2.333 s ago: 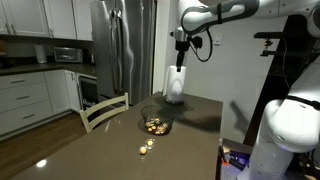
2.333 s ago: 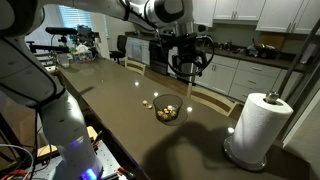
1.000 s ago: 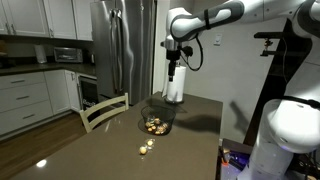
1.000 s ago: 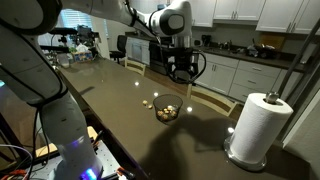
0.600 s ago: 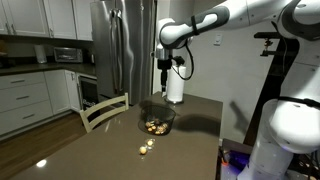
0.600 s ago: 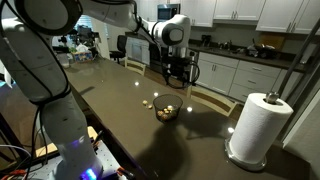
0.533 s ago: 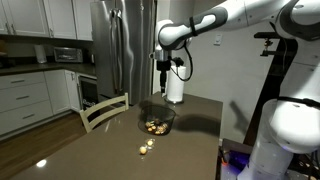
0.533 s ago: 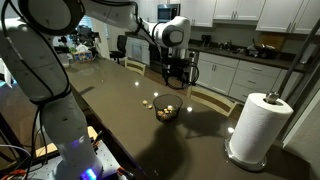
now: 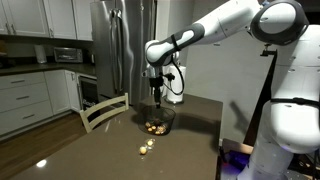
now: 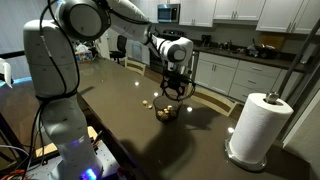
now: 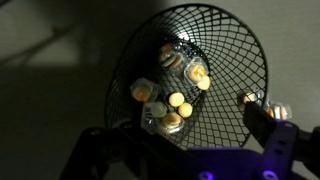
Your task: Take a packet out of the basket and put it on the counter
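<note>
The pincer (image 9: 157, 99) hangs just above the basket (image 9: 156, 122). In the wrist view its fingers are spread wide and hold nothing. The packets (image 11: 168, 95) lie heaped at the basket's bottom, right beneath it. To my eye it should drop straight down inside the rim, stay off the mesh wall, and close on a single packet at the top of the heap. A few loose packets (image 9: 146, 148) sit on the surface (image 9: 190, 150) below the pincer, beside the basket.

A kitchen: white cabinets (image 9: 25, 95) under a dark worktop (image 9: 30, 68), a steel refrigerator (image 9: 115, 45), a microwave (image 9: 68, 55), a built-in oven (image 9: 88, 90), and a paper-towel roll (image 10: 257, 128) on the table (image 10: 120, 110).
</note>
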Robot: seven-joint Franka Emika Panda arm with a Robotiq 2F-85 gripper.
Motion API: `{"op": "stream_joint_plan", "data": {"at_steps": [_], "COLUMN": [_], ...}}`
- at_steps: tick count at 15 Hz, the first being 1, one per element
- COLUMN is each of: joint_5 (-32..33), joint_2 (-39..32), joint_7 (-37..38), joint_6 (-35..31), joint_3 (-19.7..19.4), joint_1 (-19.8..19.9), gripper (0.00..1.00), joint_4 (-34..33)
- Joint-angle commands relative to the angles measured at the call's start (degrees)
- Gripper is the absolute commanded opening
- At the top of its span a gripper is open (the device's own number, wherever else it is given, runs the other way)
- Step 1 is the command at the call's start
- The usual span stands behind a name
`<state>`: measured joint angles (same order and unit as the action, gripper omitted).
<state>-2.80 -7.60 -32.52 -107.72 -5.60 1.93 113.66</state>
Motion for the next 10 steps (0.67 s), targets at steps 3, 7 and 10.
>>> {"op": "stream_joint_plan", "data": {"at_steps": [3, 7, 10], "joint_5": [-3.1, -3.3, -3.1], "joint_2": [-7.6, -10.4, -11.5], "joint_7": [-2.0, -1.8, -1.3], "joint_6": [2.5, 2.6, 1.9], "joint_3": [2.0, 3.1, 4.0], "joint_1": [3.2, 4.3, 4.6], "gripper": [1.0, 1.0, 1.0], "joint_4": [-4.6, -5.3, -5.1]}}
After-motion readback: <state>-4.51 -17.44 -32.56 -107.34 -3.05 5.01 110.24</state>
